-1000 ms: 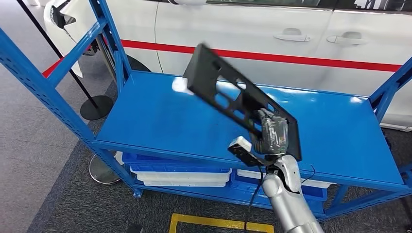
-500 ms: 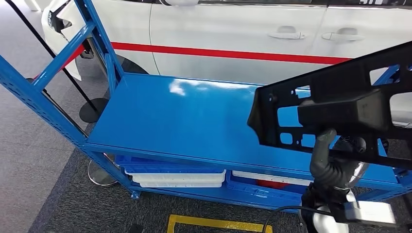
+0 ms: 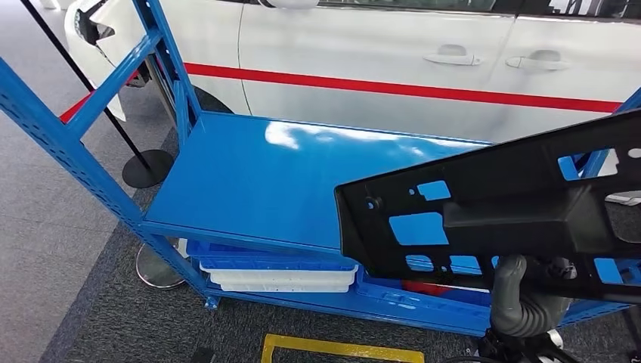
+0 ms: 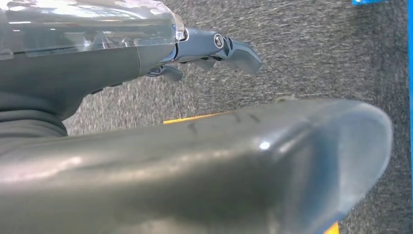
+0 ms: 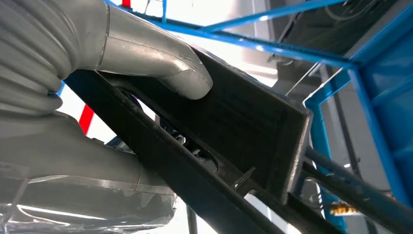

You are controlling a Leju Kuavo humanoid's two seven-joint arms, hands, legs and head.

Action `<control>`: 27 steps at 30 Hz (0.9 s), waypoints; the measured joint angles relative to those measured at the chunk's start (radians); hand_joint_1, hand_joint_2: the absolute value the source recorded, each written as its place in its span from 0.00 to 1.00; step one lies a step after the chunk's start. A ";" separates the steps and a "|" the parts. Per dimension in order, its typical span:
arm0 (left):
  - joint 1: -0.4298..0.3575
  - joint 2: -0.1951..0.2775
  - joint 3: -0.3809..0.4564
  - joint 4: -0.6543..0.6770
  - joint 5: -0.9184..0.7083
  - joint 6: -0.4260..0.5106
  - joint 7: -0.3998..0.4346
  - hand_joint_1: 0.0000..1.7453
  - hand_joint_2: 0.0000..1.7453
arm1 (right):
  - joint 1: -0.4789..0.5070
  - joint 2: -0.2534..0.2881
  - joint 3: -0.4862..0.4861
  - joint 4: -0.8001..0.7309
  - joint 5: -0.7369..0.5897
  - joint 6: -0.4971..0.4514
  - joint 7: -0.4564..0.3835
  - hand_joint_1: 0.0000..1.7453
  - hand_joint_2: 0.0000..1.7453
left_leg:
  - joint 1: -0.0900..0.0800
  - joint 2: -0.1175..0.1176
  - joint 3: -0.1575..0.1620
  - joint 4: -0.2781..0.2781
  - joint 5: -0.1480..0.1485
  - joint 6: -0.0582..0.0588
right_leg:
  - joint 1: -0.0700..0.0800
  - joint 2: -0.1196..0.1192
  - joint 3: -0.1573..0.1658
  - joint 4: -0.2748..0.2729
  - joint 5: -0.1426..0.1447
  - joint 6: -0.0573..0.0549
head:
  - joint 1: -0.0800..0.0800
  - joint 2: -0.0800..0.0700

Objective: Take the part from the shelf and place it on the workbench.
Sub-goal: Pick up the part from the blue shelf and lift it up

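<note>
Head view gives you one black perforated part (image 3: 514,212), lifted in front of the blue shelf (image 3: 257,189), your right hand (image 3: 521,299) gripping it from beneath. Two white trays (image 3: 280,280) sit below. Left hand (image 4: 214,46) hangs over carpet; its grasp can't be read.

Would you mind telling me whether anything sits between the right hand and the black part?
Nothing visible does: the right hand already grips the black part, its thumb pressed into the part's recess, holding it lifted in front of the blue shelf.
</note>
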 joint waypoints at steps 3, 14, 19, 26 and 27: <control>0.001 0.000 0.012 0.000 0.013 0.002 0.000 0.00 0.00 | 0.013 0.000 -0.013 -0.004 -0.003 0.027 0.000 1.00 1.00 | 0.000 -0.002 -0.001 0.012 -0.005 -0.012 | -0.009 -0.001 0.077 -0.151 0.082 0.002 | 0.000 0.000; 0.004 0.001 0.039 0.000 0.029 0.013 0.012 0.00 0.00 | 0.088 0.032 -0.026 -0.020 0.092 0.074 -0.001 1.00 1.00 | 0.002 -0.001 -0.104 0.296 -0.179 -0.053 | 0.005 -0.007 0.065 -0.209 0.127 -0.060 | 0.000 0.000; 0.001 0.005 0.041 0.000 0.030 0.017 0.019 0.00 0.00 | 0.141 0.063 -0.073 -0.047 0.080 0.159 -0.001 1.00 1.00 | -0.007 -0.001 0.066 0.029 -0.086 -0.029 | 0.014 -0.008 0.045 -0.206 0.151 -0.049 | 0.000 0.000; 0.001 0.007 0.051 0.000 0.030 0.020 0.018 0.00 0.00 | 0.199 0.112 -0.178 -0.077 0.079 0.247 -0.001 1.00 1.00 | -0.006 0.007 0.046 -0.014 -0.025 0.005 | 0.005 -0.004 0.006 -0.123 0.073 -0.010 | 0.000 0.000; 0.000 0.007 0.053 0.000 0.030 0.020 0.017 0.00 0.00 | 0.205 0.116 -0.187 -0.079 0.079 0.253 -0.001 1.00 1.00 | -0.006 0.008 0.034 -0.013 -0.016 0.007 | 0.004 -0.004 -0.013 -0.059 0.023 -0.006 | 0.000 0.000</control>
